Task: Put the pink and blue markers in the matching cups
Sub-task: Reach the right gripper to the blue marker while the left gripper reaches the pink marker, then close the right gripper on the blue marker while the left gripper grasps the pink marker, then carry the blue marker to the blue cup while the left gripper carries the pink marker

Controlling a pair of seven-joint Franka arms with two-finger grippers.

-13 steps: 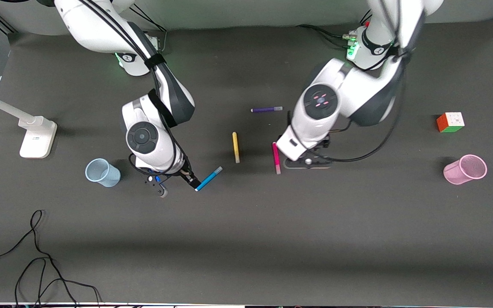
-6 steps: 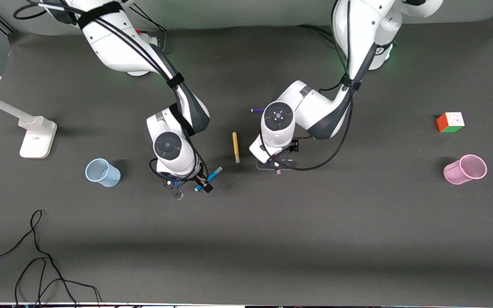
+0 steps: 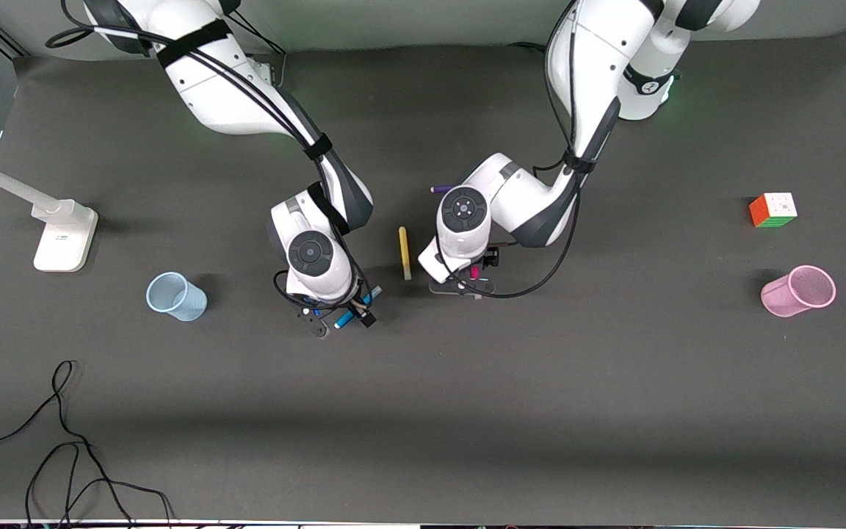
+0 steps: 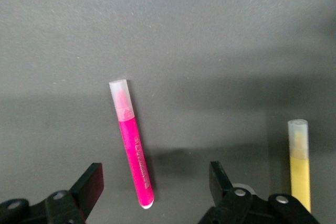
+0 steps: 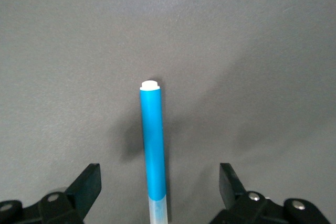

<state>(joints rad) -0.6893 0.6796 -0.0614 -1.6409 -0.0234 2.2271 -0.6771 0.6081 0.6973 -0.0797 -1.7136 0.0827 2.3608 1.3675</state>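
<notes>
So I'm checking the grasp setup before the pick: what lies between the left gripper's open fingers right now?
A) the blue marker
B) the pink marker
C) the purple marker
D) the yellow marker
B: in the left wrist view the pink marker lies flat on the table between the open fingers of the left gripper, while the yellow marker lies outside them.

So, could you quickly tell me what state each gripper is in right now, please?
Left gripper: jaws open astride the pink marker, which lies on the table.
Right gripper: jaws open astride the blue marker, also lying flat.
</notes>
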